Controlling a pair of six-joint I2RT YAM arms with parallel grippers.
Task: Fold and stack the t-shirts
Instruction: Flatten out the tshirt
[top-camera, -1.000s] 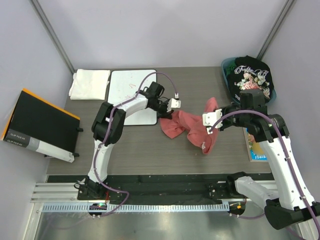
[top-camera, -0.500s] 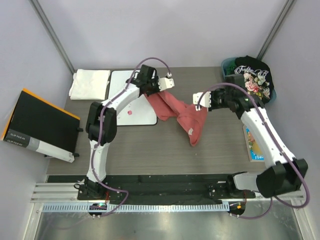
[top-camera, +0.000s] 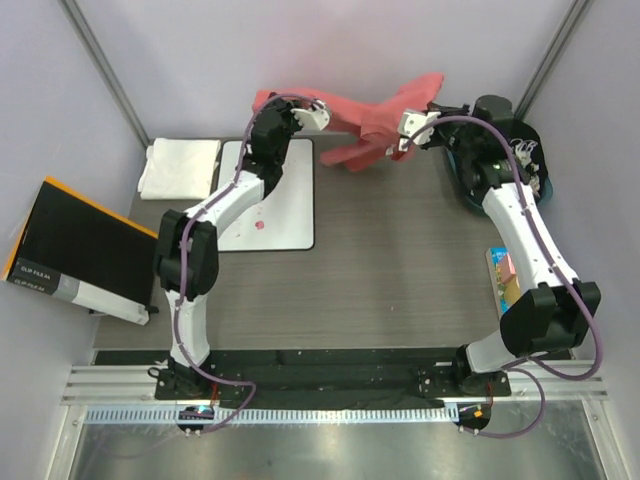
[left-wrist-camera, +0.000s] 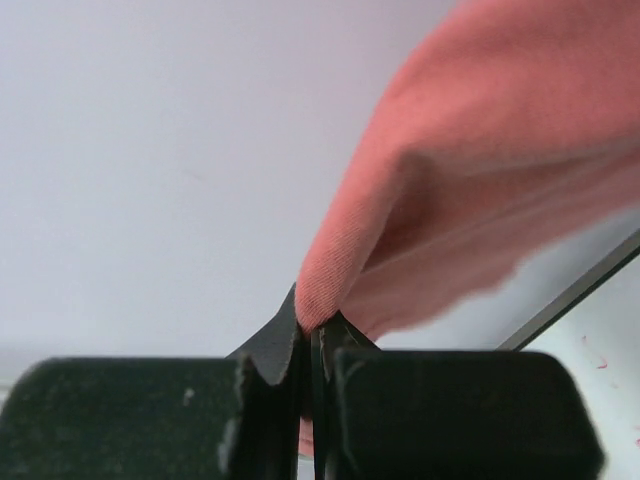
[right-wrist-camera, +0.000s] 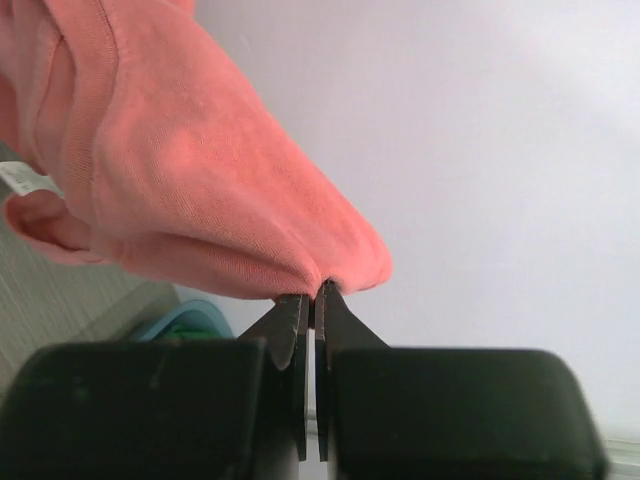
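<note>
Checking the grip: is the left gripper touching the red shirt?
Touching. The left wrist view shows the left gripper shut on a fold of the red shirt.

- Bare tabletop lies wide between the two arms, from centre to near edge.
- A salmon-red t-shirt, pinched between left gripper and right gripper, hangs across the far edge, close to the back wall.
- Whiteboard and white folded t-shirt fill the far left; a basket crowds the far right.
</note>
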